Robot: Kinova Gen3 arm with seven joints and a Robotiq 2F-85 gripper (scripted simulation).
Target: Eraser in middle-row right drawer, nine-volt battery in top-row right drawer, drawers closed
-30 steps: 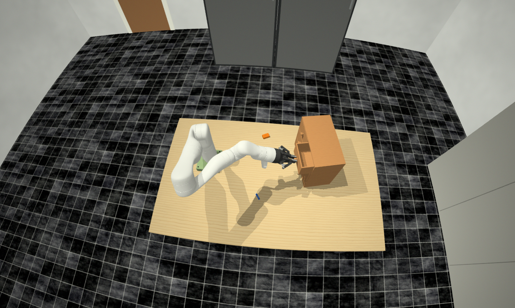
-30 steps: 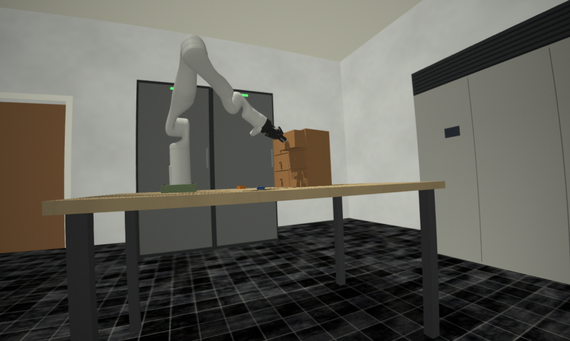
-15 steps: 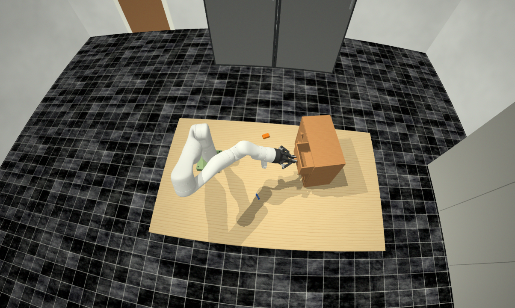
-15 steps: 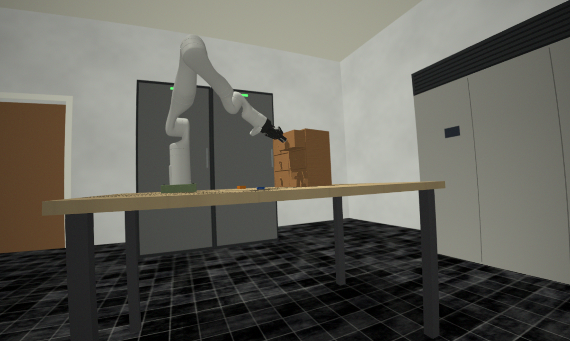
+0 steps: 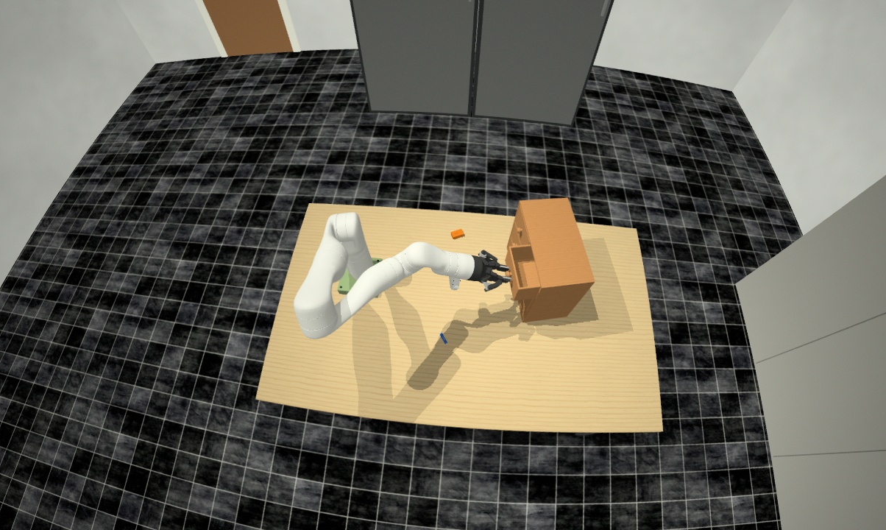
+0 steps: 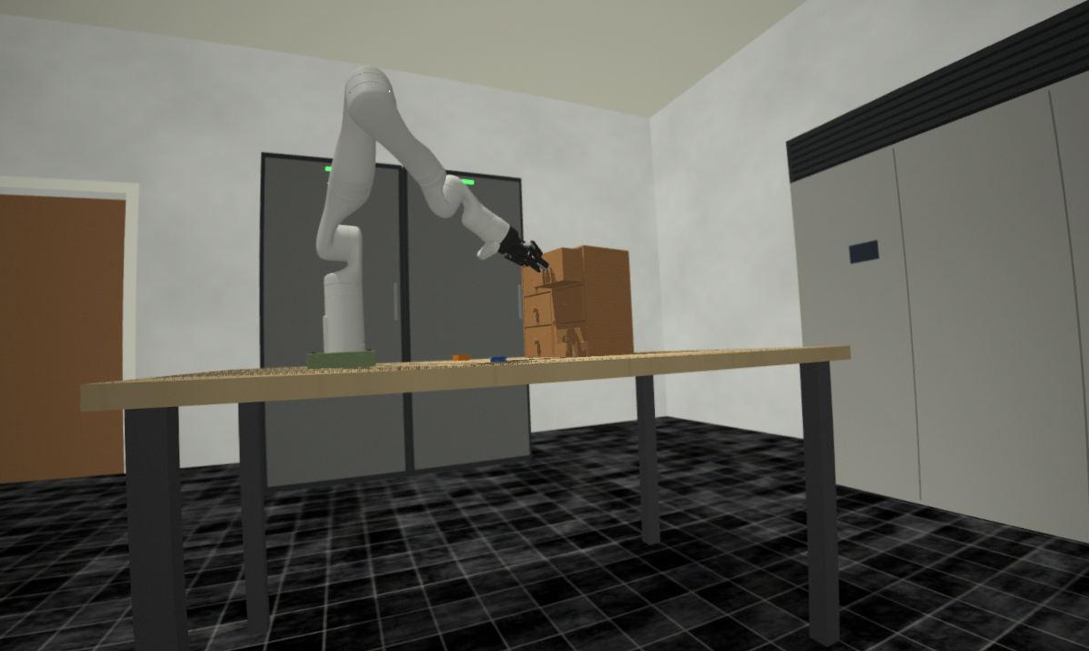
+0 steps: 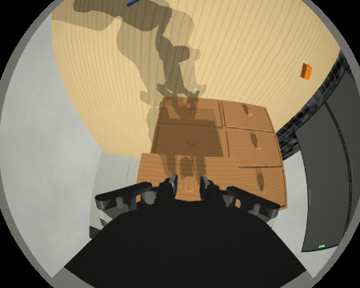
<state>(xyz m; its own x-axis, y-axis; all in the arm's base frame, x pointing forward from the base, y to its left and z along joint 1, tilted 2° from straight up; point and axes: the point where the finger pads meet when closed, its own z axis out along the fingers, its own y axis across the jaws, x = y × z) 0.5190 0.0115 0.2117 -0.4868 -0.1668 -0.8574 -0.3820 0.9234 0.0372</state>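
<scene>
Pincer point(image 5: 508, 274) point(image 6: 545, 267) point(image 7: 189, 182), narrowly parted, stands around the knob point(image 7: 189, 185) of the pulled-out top-right drawer point(image 5: 527, 290) point(image 6: 567, 265) point(image 7: 158, 166).
</scene>
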